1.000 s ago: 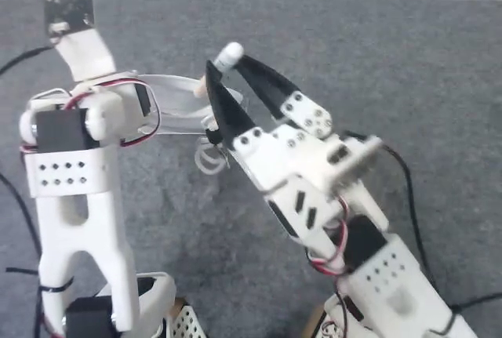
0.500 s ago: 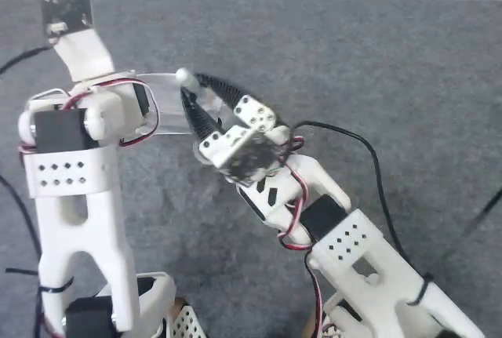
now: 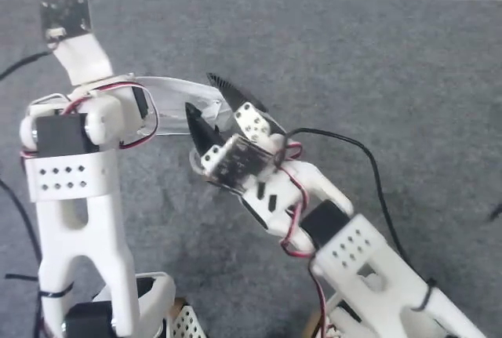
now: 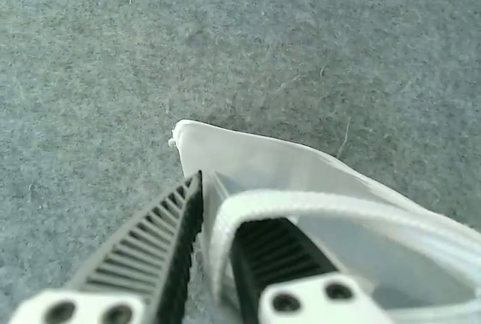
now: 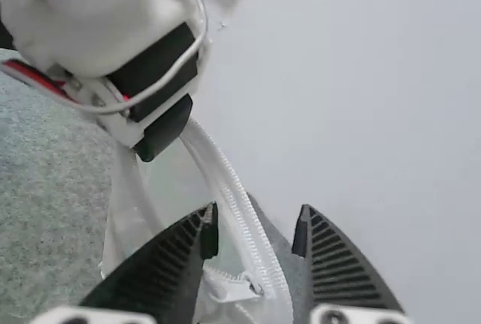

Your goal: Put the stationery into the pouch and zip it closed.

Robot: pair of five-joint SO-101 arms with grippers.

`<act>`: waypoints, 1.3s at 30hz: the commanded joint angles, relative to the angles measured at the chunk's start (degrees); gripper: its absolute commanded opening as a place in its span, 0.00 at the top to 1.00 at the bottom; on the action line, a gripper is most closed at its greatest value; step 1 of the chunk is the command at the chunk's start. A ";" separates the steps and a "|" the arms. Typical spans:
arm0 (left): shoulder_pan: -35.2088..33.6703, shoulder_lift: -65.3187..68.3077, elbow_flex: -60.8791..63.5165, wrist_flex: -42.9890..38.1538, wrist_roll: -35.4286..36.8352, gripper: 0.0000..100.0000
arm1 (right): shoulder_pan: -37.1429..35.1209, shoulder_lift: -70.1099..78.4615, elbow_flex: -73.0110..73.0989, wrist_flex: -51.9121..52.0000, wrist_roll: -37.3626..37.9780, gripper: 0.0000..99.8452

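Note:
A translucent white pouch (image 3: 174, 96) with a white zipper band hangs above the grey mat, its edge pinched in my left gripper (image 4: 218, 204), which is shut on it. From the left wrist, the pouch (image 4: 301, 177) spreads away from the black fingers. My right gripper (image 3: 202, 95) stands open at the pouch's mouth. Seen from the right wrist, the right gripper (image 5: 257, 215) straddles the zipper band (image 5: 225, 181), and the zipper pull (image 5: 239, 288) lies close to one finger. No stationery shows between the fingers.
Grey carpet-like mat (image 3: 392, 63) covers the table, with free room to the right and back. A black cable (image 3: 369, 158) loops beside the right arm. The left arm's wrist body (image 5: 98, 23) sits close in front of the right gripper.
The right gripper came down and to the left to the pouch's mouth. The white-tipped item it carried between its fingers is no longer there. The left arm kept still.

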 commanded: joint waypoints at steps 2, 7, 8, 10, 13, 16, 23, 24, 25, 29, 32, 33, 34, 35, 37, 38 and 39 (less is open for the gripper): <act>0.00 -2.73 -0.57 -1.93 -0.44 0.99 | 1.10 -11.56 2.55 5.93 -4.13 0.81; -0.09 -2.73 -0.48 -2.11 -0.44 0.99 | 1.98 -19.03 2.64 18.51 -13.19 0.79; -0.09 -2.73 -0.48 -2.11 -0.44 0.99 | 1.89 -19.91 2.73 20.79 -14.59 0.79; -0.09 -2.73 -0.57 -2.11 -0.44 0.99 | 1.89 -21.23 2.81 25.19 -16.88 0.79; -0.09 -2.73 -0.48 -2.11 -0.44 0.99 | 2.15 -21.32 3.08 29.76 -20.84 0.79; -0.09 -2.64 -0.48 -2.11 -0.44 0.99 | 2.15 -20.97 3.08 32.31 -23.03 0.79; -1.67 -2.64 -0.40 -2.11 -0.26 0.99 | 2.15 -20.62 5.27 32.13 -22.95 0.79; -2.29 -2.73 -0.40 -2.20 -0.26 0.99 | 2.15 -20.62 5.98 31.96 -22.95 0.79; -2.99 -2.73 -0.48 -2.20 -0.26 0.99 | 2.15 -20.62 6.68 31.25 -22.95 0.79; -3.69 -2.64 -0.40 -3.08 -0.26 0.99 | 2.15 -20.62 11.60 24.40 -22.86 0.79; -3.43 -2.29 -0.31 -3.16 -0.18 0.99 | 1.98 -20.62 14.33 20.00 -21.54 0.79; -3.43 -2.29 -0.31 -3.16 -0.18 0.99 | 1.98 -20.62 15.21 18.51 -21.27 0.79; -3.43 -2.29 -0.31 -3.16 -0.18 0.99 | 1.98 -20.62 16.09 16.84 -21.27 0.79; -3.43 -2.29 -0.31 -3.25 -0.18 0.99 | 1.89 -20.62 17.05 14.90 -21.27 0.79; -3.43 -2.29 -0.31 -3.25 -0.18 0.99 | 1.63 -20.62 18.73 11.12 -21.27 0.79; -3.43 -2.29 -0.31 -3.34 -0.18 0.99 | 0.75 -20.62 19.52 9.54 -21.27 0.79; -3.43 -2.29 -0.31 -3.34 -0.18 0.99 | -0.13 -20.62 20.13 8.22 -21.27 0.79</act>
